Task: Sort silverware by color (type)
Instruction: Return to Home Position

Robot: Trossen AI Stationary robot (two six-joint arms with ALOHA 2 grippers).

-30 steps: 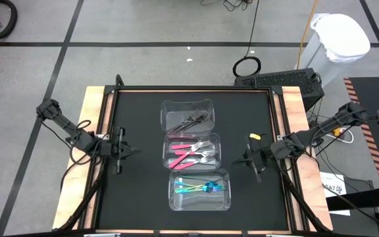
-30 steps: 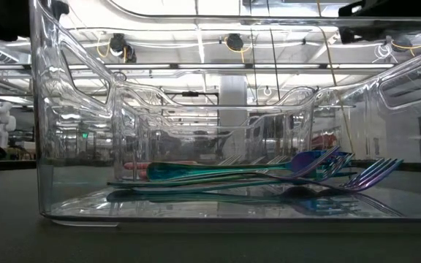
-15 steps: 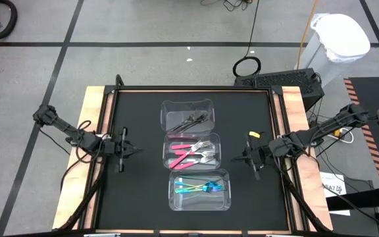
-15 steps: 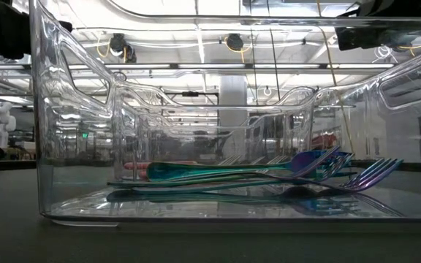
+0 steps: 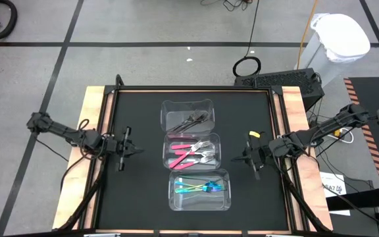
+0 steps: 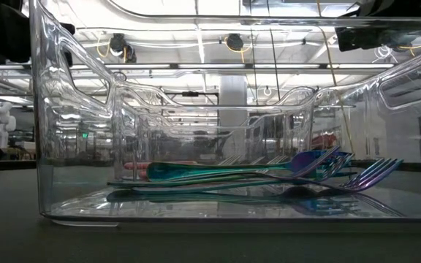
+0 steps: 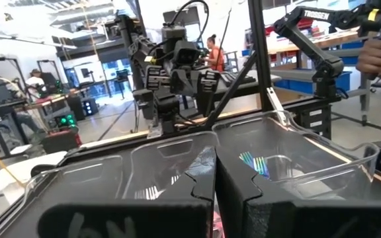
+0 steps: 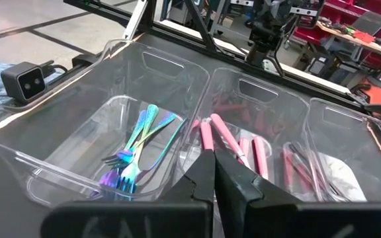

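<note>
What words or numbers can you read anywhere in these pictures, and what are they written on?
"TROSSEN": on a dark robot arm in the room behind the table, seen in the left wrist view.
Dark print on the white paper beside the table's right edge: too small to read.
No other writing can be read.

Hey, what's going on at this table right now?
The fork sorting looks finished. Three clear bins stand in a row between the arms; as the high view shows them, dark grey forks lie in the top bin, pink forks in the middle bin, blue forks in the bottom bin. The left gripper and right gripper hover either side of the bins, fingers shut, holding nothing.
</note>
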